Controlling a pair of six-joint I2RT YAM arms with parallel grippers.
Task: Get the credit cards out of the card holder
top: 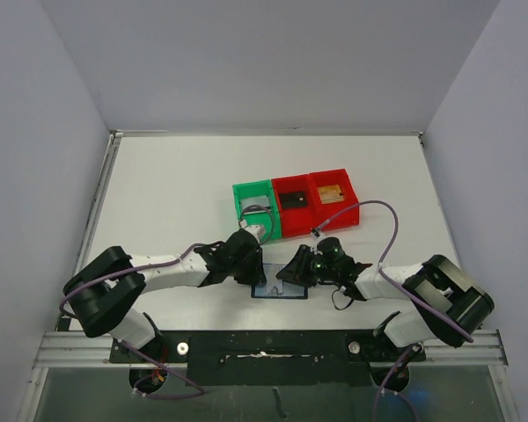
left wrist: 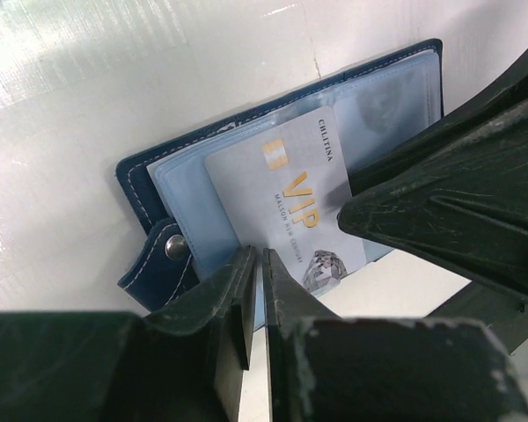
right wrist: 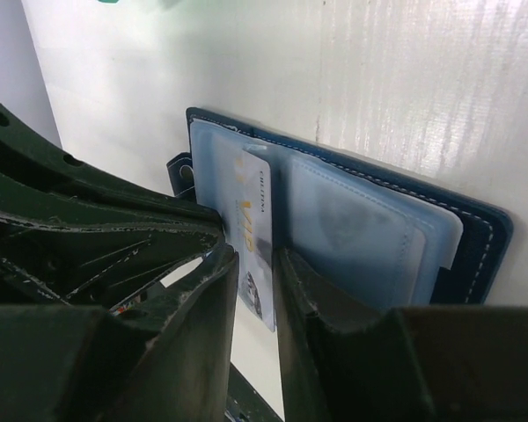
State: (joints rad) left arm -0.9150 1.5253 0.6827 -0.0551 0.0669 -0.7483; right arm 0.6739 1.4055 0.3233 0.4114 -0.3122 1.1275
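Note:
The card holder (top: pixel 280 291), an open navy wallet with light blue pocket panels, lies on the table between both grippers. It also shows in the left wrist view (left wrist: pixel 145 176) and the right wrist view (right wrist: pixel 486 236). A silver-grey VIP credit card (left wrist: pixel 286 198) sticks partway out of its pocket. My left gripper (left wrist: pixel 257 257) is shut on the near edge of a light blue panel. My right gripper (right wrist: pixel 257 257) is slightly open around the silver-grey card (right wrist: pixel 257 220). The black card (top: pixel 292 200) and the gold-tan card (top: pixel 333 192) lie in red bins.
A green bin (top: pixel 253 204), a middle red bin (top: pixel 292 215) and a right red bin (top: pixel 336 211) stand in a row just behind the grippers. The right gripper's finger (left wrist: pixel 440 202) crowds the wallet in the left wrist view. Grey walls enclose the white table (top: pixel 176 193).

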